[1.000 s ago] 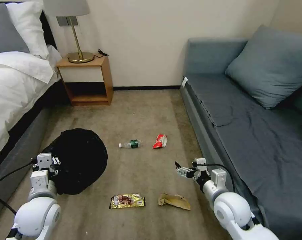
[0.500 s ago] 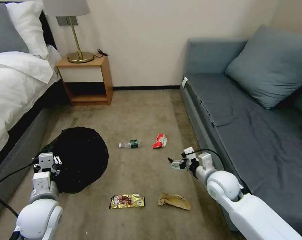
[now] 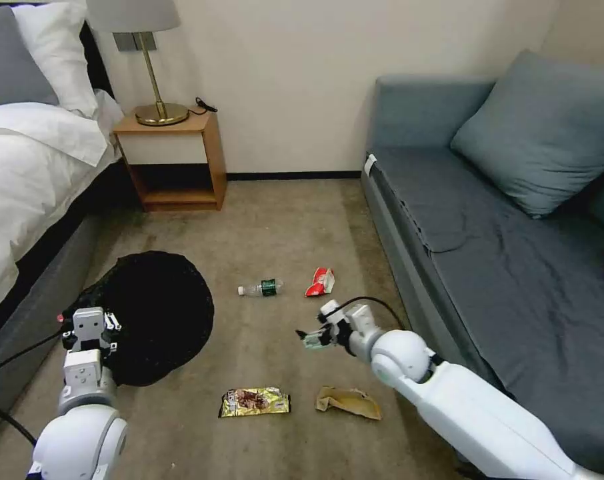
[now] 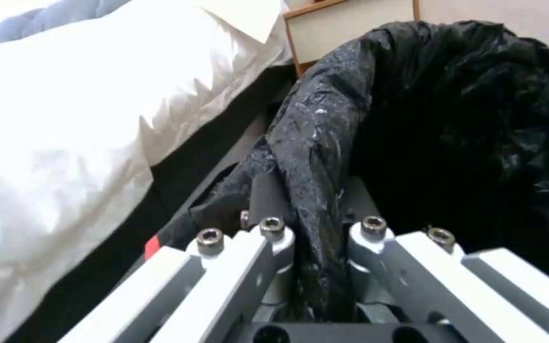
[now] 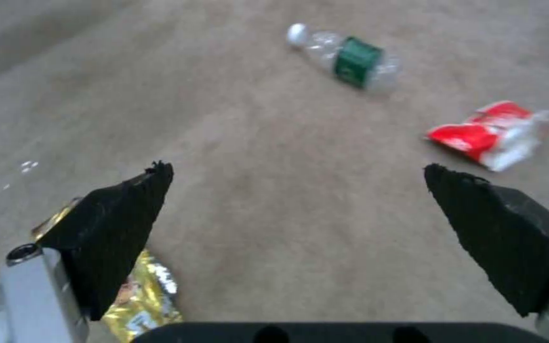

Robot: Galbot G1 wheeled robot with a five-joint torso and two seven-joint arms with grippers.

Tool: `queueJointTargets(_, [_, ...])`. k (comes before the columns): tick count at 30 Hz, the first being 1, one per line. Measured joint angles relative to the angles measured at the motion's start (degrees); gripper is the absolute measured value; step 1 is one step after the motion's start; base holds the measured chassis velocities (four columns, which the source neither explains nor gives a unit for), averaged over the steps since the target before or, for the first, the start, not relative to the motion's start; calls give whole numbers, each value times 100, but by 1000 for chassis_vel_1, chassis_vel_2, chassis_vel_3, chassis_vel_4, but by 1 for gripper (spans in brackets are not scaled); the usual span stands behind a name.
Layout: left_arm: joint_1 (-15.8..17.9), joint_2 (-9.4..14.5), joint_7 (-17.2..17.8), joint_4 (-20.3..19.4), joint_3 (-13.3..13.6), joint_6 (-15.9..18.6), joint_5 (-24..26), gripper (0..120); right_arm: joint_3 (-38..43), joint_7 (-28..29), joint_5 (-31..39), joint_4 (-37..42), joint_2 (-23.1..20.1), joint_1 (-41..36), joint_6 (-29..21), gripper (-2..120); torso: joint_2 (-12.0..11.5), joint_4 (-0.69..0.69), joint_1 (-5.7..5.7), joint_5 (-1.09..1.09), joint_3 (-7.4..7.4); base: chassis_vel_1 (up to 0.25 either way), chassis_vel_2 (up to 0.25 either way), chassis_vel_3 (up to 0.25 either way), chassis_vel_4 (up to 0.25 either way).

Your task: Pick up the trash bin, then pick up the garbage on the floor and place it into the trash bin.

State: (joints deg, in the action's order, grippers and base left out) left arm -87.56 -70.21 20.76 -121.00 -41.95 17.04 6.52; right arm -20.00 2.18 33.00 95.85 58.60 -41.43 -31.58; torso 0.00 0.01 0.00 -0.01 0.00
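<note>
Black bag rim: the left gripper [image 4: 316,267] was clamped on the crinkly liner at the edge of the trash bin [image 3: 157,313], which sat low at the robot's left beside the bed [image 3: 22,180], its rim a touch higher in the head view than a second earlier.
Right arm: it had swung inward and forward from beside the sofa [image 3: 502,267]; the right gripper [image 3: 309,338] now hung over bare carpet [image 3: 275,220] in the middle of the litter.
Right fingers: spread wide, nothing between the black pads [image 5: 119,224].
Meaning: bin apparently secured, so the garbage step looked under way, with no item picked yet.
Bottle: the clear bottle [image 5: 344,57] with its green label lay on its side, ahead of the gripper.
Red wrapper: the red snack wrapper [image 5: 487,133] lay crumpled, just beside the bottle.
Gold packet: the gold snack packet [image 3: 254,401] lay flat and shiny, nearer the robot.
Paper bag: the brown paper bag [image 3: 349,402] lay crumpled beside the packet.
</note>
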Motion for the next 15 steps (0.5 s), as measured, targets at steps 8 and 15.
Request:
queueJointTargets(8, [47,130,-150,125,-286,-81,38,5,-686,-224,-80,-539,429,404,-2,100,0,0,0,1,0,0,0,0,0])
queueJointTargets(15, [43,59,-164,161,-287,-94,44,5,-1314,-584,-302,-1141,989,634,25,100,0,0,0,1,0,0,0,0,0])
